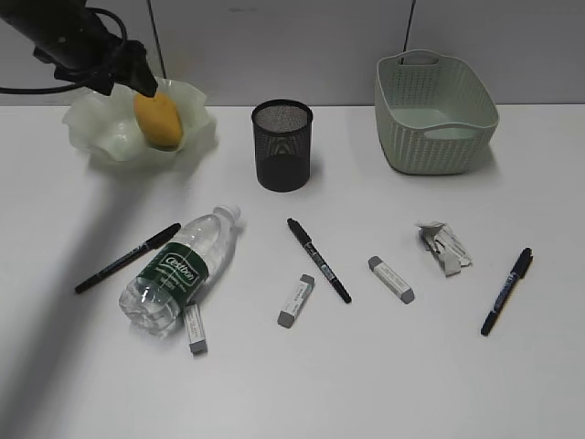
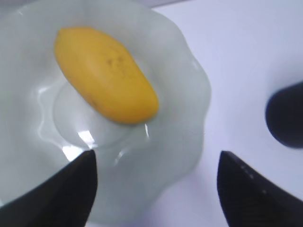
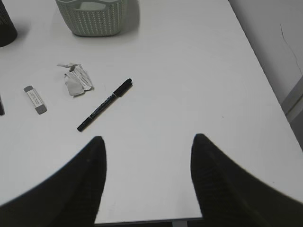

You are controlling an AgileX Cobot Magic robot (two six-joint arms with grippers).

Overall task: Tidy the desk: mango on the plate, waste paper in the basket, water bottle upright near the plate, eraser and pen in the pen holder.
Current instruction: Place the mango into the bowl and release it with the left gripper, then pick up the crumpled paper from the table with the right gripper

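The yellow mango (image 1: 159,121) lies in the wavy pale green plate (image 1: 90,128) at the back left. My left gripper (image 1: 143,84) hovers just over it, open and empty. In the left wrist view the mango (image 2: 106,73) rests in the plate (image 2: 180,118) beyond the gripper (image 2: 156,161). The water bottle (image 1: 178,270) lies on its side on the desk (image 1: 366,375). Three pens (image 1: 126,258) (image 1: 318,259) (image 1: 507,291) and three erasers (image 1: 195,329) (image 1: 295,300) (image 1: 391,279) lie loose. The waste paper (image 1: 443,245) sits right of centre. My right gripper (image 3: 147,139) is open over the desk's front right edge.
The black mesh pen holder (image 1: 282,144) stands at the back centre, and the woven green basket (image 1: 434,114) at the back right. The right wrist view shows a pen (image 3: 105,105), the paper (image 3: 75,79), an eraser (image 3: 35,99) and the basket (image 3: 92,16).
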